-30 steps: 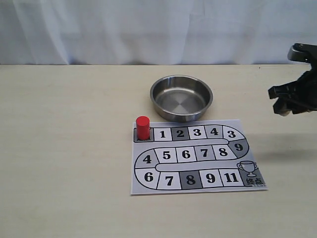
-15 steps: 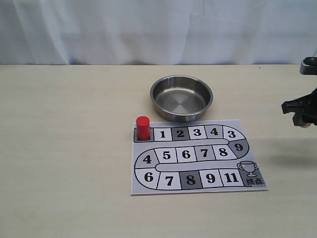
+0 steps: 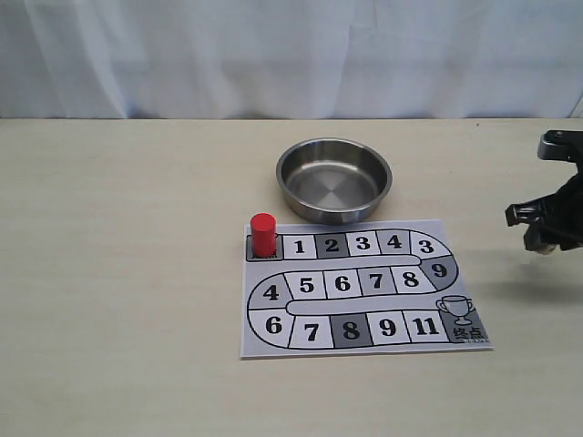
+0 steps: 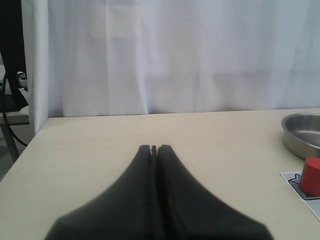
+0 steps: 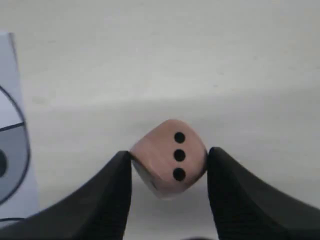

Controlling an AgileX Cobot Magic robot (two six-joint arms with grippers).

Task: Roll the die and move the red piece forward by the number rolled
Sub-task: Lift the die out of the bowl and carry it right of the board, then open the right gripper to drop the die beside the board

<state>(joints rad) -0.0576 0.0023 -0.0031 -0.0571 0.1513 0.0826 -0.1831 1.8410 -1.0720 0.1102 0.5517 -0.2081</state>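
Tabletop (image 3: 137, 273) below: die (image 5: 169, 160) clamped in right pincer (image 5: 169, 155).

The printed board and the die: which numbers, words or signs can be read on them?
"1 2 3 4 3 9": board, top row and bend.
"4 5 6 7 8": middle row.
"6 7 8 9 11": bottom row.
"终点", under a cup sign: bottom right corner.
Start label: hidden by the red piece.
Three pips: die face.

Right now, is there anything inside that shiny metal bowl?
Nothing shows inside the bowl, only its bare steel floor. Its near wall hides the inner side closest to the camera. The die is elsewhere, pinched in the right tool.
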